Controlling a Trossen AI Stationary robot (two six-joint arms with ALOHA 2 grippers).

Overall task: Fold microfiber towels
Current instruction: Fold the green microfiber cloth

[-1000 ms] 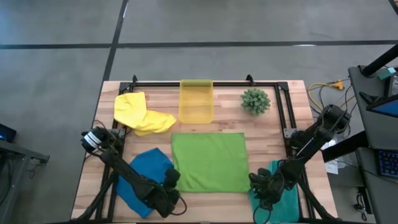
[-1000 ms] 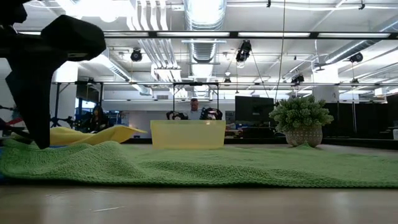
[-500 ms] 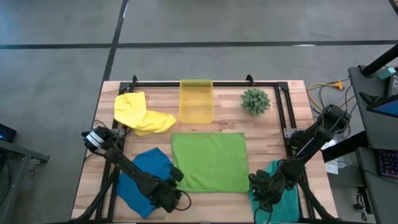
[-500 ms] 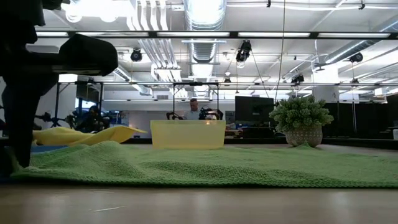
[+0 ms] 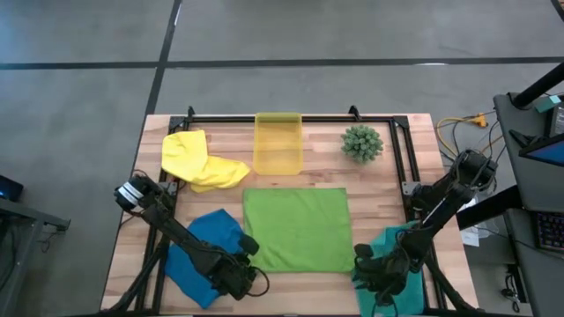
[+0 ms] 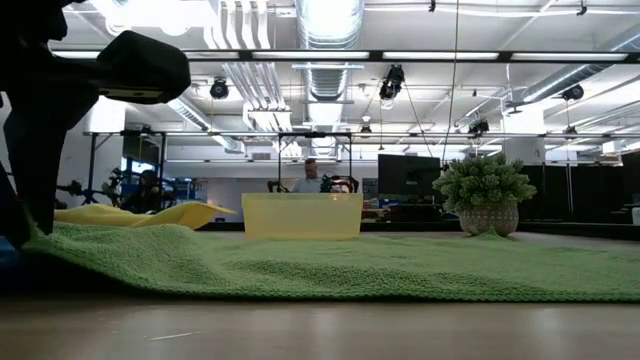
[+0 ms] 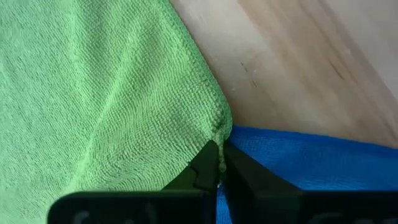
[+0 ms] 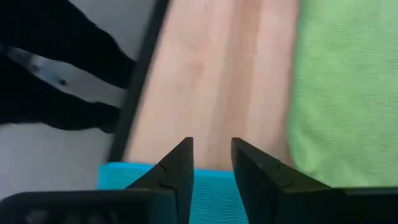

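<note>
Four towels: I count yellow towel (image 5: 199, 160), lime green towel (image 5: 298, 229), royal blue towel (image 5: 201, 255) and teal towel (image 5: 398, 277) on the wooden table (image 5: 388, 176).
Lime green towel: I see it lying flat at table centre, its 7 o'clock corner touching the blue one.
Left gripper (image 7: 216, 163): I have its fingers pressed together, pinching the lime green towel's corner, at 7 o'clock of the table.
Right gripper (image 8: 211, 163): I read its fingers as spread apart, over the teal towel's edge at 5 o'clock, just beside the green towel.
Yellow towel: crumpled at 10 o'clock, next to the yellow-green bin (image 5: 278, 143).
Plant (image 5: 361, 142): at 1 o'clock.
</note>
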